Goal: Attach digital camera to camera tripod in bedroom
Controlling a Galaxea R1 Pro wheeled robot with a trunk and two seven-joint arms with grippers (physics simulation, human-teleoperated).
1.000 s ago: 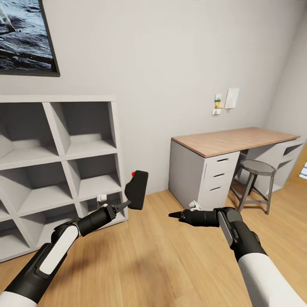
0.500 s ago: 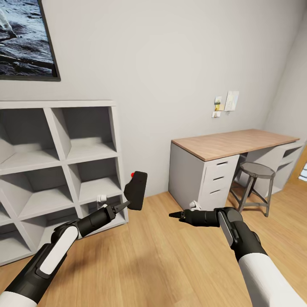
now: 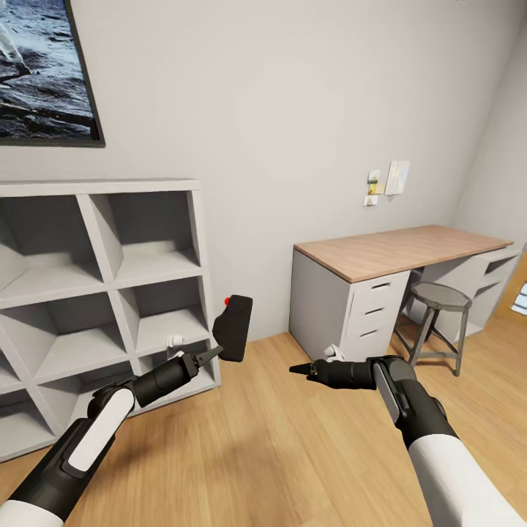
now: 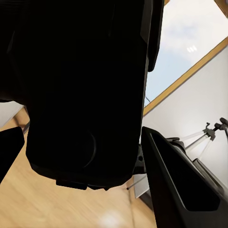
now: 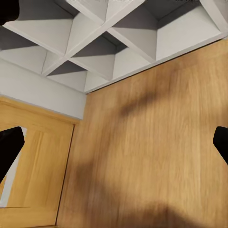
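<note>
The digital camera [image 3: 236, 327], black with a red spot on top, hangs in the air in front of the shelf's lower right corner, with my left gripper [image 3: 218, 351] shut on its lower edge. In the left wrist view the camera's dark body [image 4: 80, 90] sits between the two fingers [image 4: 183, 183]. Past it in that view, thin silver legs of the camera tripod [image 4: 210, 134] show against a pale wall. My right gripper [image 3: 294, 369] is held over the wood floor to the right of the camera. It is open and empty, its fingertips [image 5: 9, 147] far apart.
A white cube shelf [image 3: 110, 271] stands against the wall at the left, under a framed picture [image 3: 44, 73]. At the right are a wooden-top desk [image 3: 395, 252] with drawers and a round stool [image 3: 439, 296]. Light wood floor [image 3: 278, 454] lies open between them.
The whole head view has shifted: shelf, desk and wall notes sit lower in the picture, so the camera has moved. Both arms keep their pose, and the digital camera stays gripped.
</note>
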